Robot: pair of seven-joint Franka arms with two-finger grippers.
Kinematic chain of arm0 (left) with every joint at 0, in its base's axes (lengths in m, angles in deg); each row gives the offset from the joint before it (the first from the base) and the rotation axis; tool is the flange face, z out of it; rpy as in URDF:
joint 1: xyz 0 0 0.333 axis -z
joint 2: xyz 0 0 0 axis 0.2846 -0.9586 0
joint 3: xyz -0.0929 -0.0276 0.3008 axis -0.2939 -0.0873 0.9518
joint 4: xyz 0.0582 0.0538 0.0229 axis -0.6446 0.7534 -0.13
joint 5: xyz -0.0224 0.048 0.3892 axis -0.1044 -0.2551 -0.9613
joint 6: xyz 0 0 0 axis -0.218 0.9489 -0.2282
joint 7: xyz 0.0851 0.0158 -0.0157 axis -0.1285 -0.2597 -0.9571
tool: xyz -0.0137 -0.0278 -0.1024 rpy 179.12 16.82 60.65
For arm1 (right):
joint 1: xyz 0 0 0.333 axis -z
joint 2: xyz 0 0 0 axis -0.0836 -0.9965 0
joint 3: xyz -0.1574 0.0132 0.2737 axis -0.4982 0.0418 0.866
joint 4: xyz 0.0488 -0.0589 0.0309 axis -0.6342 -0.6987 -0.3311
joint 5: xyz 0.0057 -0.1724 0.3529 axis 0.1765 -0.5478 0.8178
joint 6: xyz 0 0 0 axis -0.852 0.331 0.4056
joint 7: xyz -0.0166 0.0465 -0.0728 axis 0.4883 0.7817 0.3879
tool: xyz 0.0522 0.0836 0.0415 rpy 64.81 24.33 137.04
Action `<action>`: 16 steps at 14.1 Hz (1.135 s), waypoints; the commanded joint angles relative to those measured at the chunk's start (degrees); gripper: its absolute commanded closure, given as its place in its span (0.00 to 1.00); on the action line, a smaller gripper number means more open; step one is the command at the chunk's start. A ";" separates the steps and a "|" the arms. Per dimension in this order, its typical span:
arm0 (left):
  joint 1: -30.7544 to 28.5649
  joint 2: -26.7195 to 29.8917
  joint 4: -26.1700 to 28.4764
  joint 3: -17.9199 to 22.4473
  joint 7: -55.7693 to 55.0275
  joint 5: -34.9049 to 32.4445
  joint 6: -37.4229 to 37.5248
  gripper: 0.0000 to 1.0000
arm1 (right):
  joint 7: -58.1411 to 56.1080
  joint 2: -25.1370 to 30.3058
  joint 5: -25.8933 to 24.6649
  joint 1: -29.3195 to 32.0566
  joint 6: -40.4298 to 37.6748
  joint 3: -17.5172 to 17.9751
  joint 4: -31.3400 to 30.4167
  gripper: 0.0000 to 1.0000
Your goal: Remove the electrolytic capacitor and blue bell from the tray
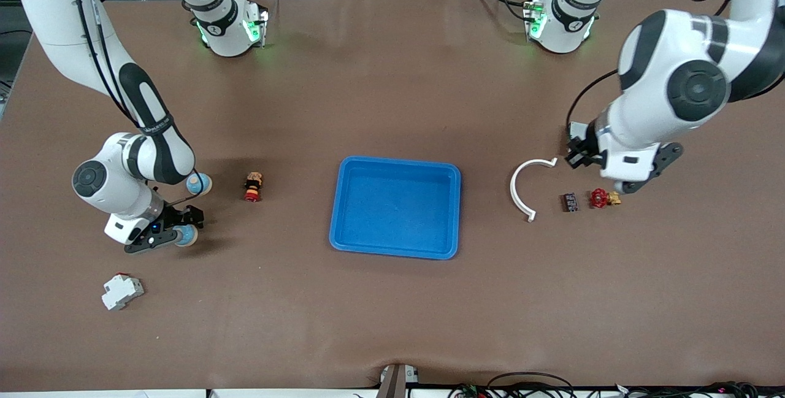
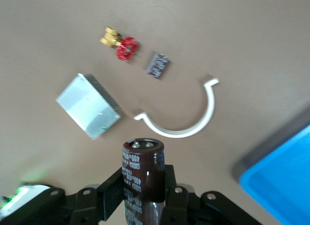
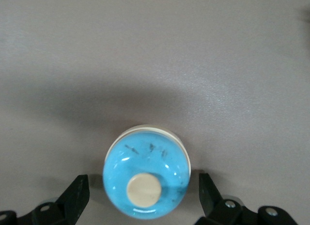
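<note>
The blue bell (image 3: pixel 145 171) with a cream button on top sits on the table between the open fingers of my right gripper (image 3: pixel 144 191), apart from both. In the front view the bell (image 1: pixel 186 236) shows at the right gripper (image 1: pixel 175 232), near the right arm's end of the table. My left gripper (image 2: pixel 144 181) is shut on the dark brown capacitor (image 2: pixel 142 169) and holds it upright in the air. In the front view the left gripper (image 1: pixel 579 149) hangs over the table beside a white arc piece (image 1: pixel 526 186); the capacitor is hidden there.
A blue tray (image 1: pixel 395 160) lies mid-table, its corner in the left wrist view (image 2: pixel 286 181). A dark chip (image 1: pixel 571 202), a red valve (image 1: pixel 601 198) and a silver box (image 2: pixel 88 105) lie under the left arm. A second blue round thing (image 1: pixel 198 184), a small figure (image 1: pixel 252 186) and a white device (image 1: pixel 121 290) lie near the right arm.
</note>
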 commanded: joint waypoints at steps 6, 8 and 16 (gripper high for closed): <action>-19.44 7.37 3.97 -0.16 33.27 0.70 5.22 1.00 | 1.22 10.48 0.74 0.31 -16.51 0.69 0.90 0.00; -23.57 6.32 3.62 0.02 40.39 -0.09 3.30 1.00 | 4.90 12.85 0.74 -1.01 -22.75 0.69 3.00 0.00; -27.91 -8.43 3.35 0.11 50.98 -7.39 -15.15 1.00 | 19.50 22.35 -0.05 -6.29 -33.24 0.60 5.21 0.00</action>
